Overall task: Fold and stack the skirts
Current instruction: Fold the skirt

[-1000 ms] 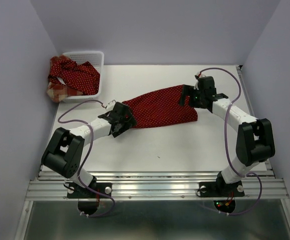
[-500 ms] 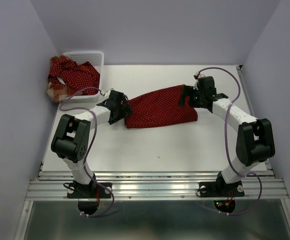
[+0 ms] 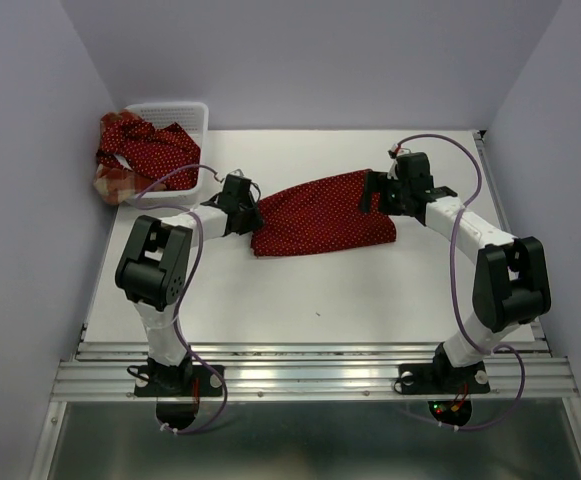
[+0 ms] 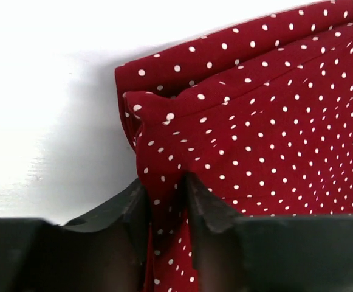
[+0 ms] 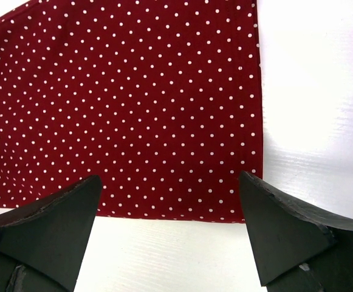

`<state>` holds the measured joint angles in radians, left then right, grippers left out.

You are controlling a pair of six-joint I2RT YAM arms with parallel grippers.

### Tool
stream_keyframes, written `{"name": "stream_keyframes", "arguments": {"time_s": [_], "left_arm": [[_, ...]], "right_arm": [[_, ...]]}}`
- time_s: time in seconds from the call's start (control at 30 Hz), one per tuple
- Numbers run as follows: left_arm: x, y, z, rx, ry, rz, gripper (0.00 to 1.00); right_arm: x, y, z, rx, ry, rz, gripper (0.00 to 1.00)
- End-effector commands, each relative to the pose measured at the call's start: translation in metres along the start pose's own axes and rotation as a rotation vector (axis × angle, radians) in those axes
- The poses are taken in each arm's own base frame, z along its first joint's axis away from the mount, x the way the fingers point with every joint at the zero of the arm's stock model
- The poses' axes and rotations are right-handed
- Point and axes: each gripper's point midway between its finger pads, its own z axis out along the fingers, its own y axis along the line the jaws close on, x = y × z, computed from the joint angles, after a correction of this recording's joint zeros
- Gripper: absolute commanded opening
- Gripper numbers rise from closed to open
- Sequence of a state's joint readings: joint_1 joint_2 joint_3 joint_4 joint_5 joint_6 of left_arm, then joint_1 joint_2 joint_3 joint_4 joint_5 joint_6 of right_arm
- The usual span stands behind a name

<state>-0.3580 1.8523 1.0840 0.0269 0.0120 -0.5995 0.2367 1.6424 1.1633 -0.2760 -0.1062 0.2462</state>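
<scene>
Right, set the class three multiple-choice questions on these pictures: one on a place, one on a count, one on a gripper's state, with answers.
1. Where does the white mesh basket stand?
A) far-left corner of the table
B) far-right corner
C) between the arm bases

2. How many skirts lie spread on the table outside the basket?
A) three
B) one
C) two

3. What is the left gripper doing?
A) hanging open over bare table
B) resting in the basket
C) pinching a fold of the polka-dot skirt

Answers:
1 A: the top view shows it at the back by the left wall.
2 B: only that polka-dot skirt lies spread; the other skirts are heaped at the basket.
3 C: the left wrist view shows it closed on dotted red cloth.
</scene>
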Motion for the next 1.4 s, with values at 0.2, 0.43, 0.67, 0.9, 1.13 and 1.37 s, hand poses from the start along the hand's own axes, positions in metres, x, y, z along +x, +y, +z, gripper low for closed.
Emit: {"name": "stream_keyframes", "arguments": {"time_s": [0.2, 0.43, 0.67, 0.9, 1.13, 1.37], "left_arm": [[0.036, 0.02, 0.008, -0.053, 0.113, 0.043, 0.0], [0.002, 0.003, -0.025, -0.059, 0.015, 0.061, 0.0], [-0.01, -0.007, -0.051, -0.052, -0.008, 0.022, 0.0], [-0.026, -0.014, -0.071, -0.054, -0.043, 0.018, 0.0], [-0.035, -0.023, -0.084, -0.028, -0.056, 0.013, 0.0], [-0.046, -0.034, -0.096, 0.004, -0.073, 0.011, 0.0]], "right_arm": [[-0.023, 0.013, -0.009, -0.05, -0.072, -0.046, 1.0], [-0.005, 0.064, -0.009, -0.205, -0.038, -0.113, 1.0], [0.001, 0.13, 0.016, -0.339, -0.022, -0.094, 0.96], [0.014, 0.149, 0.056, -0.34, 0.02, -0.057, 0.5], [0.035, 0.174, 0.076, -0.38, 0.062, -0.076, 0.33], [0.067, 0.186, 0.098, -0.384, 0.128, -0.089, 0.29]]}}
